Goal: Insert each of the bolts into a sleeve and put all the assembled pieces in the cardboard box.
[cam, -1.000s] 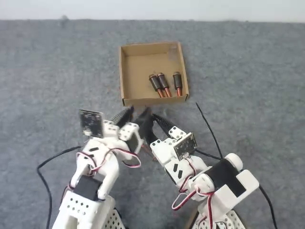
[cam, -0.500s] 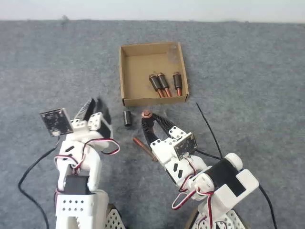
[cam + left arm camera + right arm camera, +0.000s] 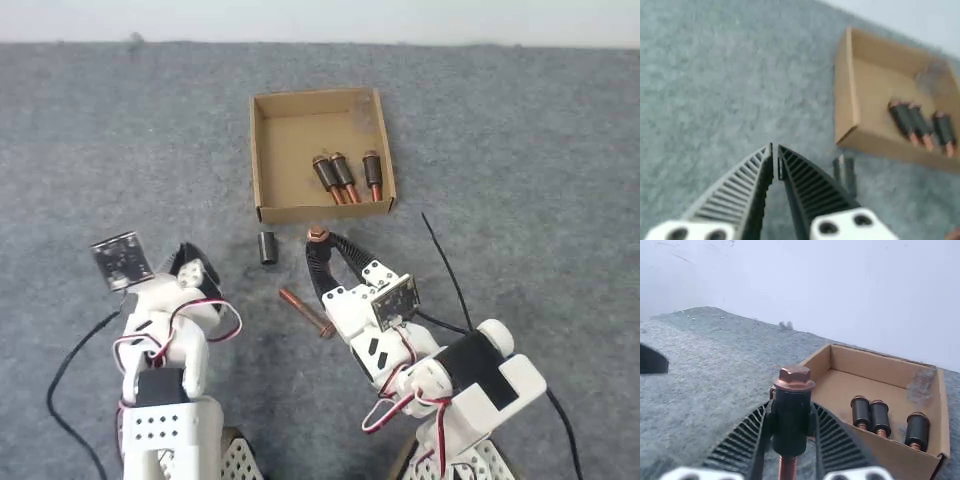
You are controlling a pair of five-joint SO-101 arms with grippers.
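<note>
My right gripper (image 3: 322,258) (image 3: 790,432) is shut on an assembled piece (image 3: 791,415), a copper bolt standing upright through a black sleeve, just in front of the cardboard box (image 3: 262,150). The box (image 3: 935,415) holds three assembled pieces (image 3: 345,176) (image 3: 880,417) (image 3: 920,125). A loose black sleeve (image 3: 267,247) (image 3: 846,172) lies on the carpet near the box's front left corner. A bare copper bolt (image 3: 305,311) lies on the carpet between the arms. My left gripper (image 3: 188,262) (image 3: 775,155) is shut and holds nothing, left of the loose sleeve.
Grey carpet (image 3: 520,150) covers the table, with open room to the left and right of the box. Black cables (image 3: 440,270) trail beside the right arm.
My left arm has let go of the bolt in my right gripper's sleeve, drawn back to the left and shut its fingers. The loose sleeve still lies on the carpet. My right gripper still holds the assembled piece.
</note>
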